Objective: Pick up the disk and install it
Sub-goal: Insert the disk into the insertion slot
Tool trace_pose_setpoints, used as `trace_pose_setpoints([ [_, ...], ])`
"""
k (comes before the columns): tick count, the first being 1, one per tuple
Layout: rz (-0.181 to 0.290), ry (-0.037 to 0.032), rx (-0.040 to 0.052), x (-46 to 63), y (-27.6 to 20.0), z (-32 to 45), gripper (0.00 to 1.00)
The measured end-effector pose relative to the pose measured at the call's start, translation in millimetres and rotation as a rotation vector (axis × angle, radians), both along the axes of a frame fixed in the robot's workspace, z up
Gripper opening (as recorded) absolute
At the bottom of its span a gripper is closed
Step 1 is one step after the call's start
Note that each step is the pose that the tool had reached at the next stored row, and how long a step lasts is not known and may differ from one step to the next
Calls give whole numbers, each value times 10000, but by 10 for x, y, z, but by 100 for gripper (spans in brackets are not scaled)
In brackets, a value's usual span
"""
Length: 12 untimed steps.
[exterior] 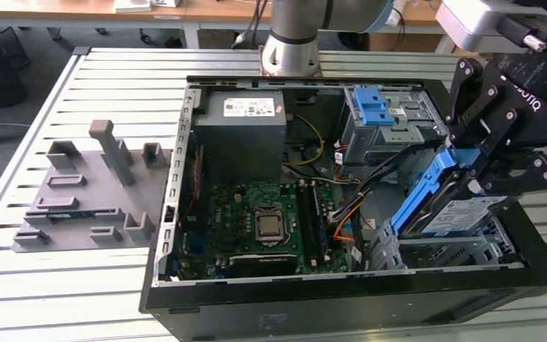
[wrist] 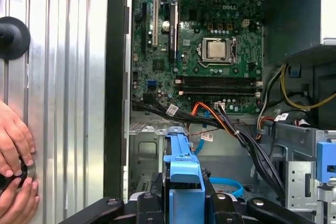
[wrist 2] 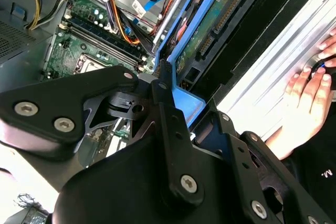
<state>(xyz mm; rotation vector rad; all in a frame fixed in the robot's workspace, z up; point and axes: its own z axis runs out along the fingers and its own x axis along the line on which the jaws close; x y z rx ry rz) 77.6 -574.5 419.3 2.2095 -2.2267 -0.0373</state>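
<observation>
Exterior view: tool [exterior: 478, 171] clenched on the disk [exterior: 459, 214], which is held tilted with its lower edge at the drive bay [exterior: 444, 253] of the open computer case [exterior: 350, 313]. The angle is probably for entry.

Second wrist view: disk [wrist 2: 210, 24] in the tool's grip. A person's hand [wrist 2: 307, 106] rests on the tabletop [wrist 2: 283, 51] alongside.

First wrist view: blue bracket [wrist: 184, 174] centred in the tool, motherboard [wrist: 210, 51] beyond.

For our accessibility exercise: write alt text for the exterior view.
The gripper holds the disk, tilted, over a metal bay at the exterior view's right of an open computer case. The motherboard lies in the case's middle.
</observation>
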Motion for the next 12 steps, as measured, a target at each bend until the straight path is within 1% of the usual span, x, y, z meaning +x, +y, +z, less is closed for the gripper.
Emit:
trace_pose_setpoints([
  [12,0,0,0,2,0,-110,36],
])
